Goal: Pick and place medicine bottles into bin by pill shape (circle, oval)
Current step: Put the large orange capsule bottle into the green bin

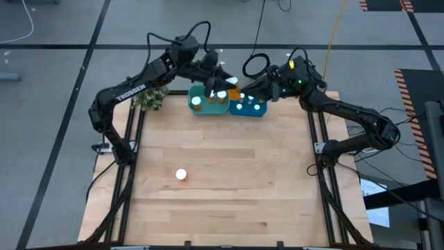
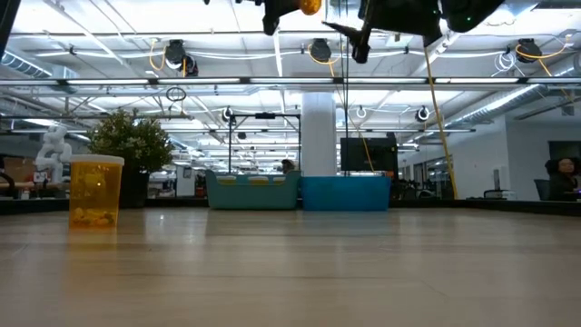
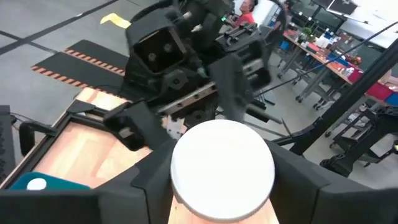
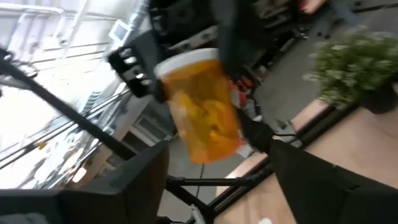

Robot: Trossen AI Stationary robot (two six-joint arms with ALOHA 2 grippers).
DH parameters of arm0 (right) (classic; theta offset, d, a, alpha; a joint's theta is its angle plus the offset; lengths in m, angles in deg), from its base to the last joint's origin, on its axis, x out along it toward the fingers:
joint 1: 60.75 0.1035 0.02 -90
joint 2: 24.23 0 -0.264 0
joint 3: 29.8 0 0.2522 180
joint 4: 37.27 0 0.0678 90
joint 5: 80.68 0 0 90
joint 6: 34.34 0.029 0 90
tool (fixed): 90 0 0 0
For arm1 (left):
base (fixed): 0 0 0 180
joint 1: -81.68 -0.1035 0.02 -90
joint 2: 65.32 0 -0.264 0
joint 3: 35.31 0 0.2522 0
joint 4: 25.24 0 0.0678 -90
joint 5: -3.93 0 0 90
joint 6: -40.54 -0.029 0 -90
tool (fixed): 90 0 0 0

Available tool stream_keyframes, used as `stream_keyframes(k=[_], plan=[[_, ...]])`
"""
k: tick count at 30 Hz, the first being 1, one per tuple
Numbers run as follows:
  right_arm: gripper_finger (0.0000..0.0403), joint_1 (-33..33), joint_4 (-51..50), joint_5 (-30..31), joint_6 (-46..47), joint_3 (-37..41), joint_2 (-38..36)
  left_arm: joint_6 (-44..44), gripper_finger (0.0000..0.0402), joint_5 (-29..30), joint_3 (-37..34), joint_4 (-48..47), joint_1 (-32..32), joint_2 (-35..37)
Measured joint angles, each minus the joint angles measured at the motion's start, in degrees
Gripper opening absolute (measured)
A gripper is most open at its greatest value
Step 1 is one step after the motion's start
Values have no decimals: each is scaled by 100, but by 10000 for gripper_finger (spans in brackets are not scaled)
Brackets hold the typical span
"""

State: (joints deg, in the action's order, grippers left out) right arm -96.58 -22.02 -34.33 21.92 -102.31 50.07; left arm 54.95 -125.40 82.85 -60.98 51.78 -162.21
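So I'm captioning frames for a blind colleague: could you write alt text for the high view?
Seen from above, the left tool holds an orange medicine bottle over the seam between a teal bin and a blue bin at the table's far edge, with the right tool close beside it. One white-capped bottle stands alone on the wooden table.

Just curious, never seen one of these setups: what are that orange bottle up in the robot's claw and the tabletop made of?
The bottle held in the left gripper looks like translucent orange plastic: pills show through its wall. Its cap seems matte white plastic. The table looks like pale wood planks, with visible seams and grain.
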Motion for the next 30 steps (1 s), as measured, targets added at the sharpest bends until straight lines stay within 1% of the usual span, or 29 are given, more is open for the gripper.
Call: stream_keyframes(k=[2,5,8,11,14,17,20,23,25,28,30], plan=[[292,-99,-137,1,-13,0,-8,-13,203,-100,0,-3,-76,18],[316,-241,-232,6,-34,0,-72,-85,202,-162,0,-196,-209,44],[326,-356,-286,6,-81,0,-150,-364,217,-97,-2,-463,-301,51],[326,-433,-304,4,-142,0,-252,-802,223,206,0,-877,-331,62],[322,-496,-395,1,-184,0,-339,-1271,212,760,-2,-1374,-316,62],[321,-538,-486,4,-283,0,-424,-1664,201,1659,-2,-1713,-264,32],[321,-551,-513,10,-337,0,-461,-1819,205,2430,-33,-1861,-259,-52],[321,-551,-529,12,-340,0,-457,-1789,221,3020,-211,-1805,-259,-131],[321,-551,-526,12,-340,0,-458,-1716,225,3358,-461,-1745,-259,-142],[320,-551,-526,12,-340,0,-458,-1474,219,3847,-1000,-1339,-259,-142],[320,-549,-524,12,-337,0,-459,-1161,210,4037,-1372,-1129,-259,-142]])
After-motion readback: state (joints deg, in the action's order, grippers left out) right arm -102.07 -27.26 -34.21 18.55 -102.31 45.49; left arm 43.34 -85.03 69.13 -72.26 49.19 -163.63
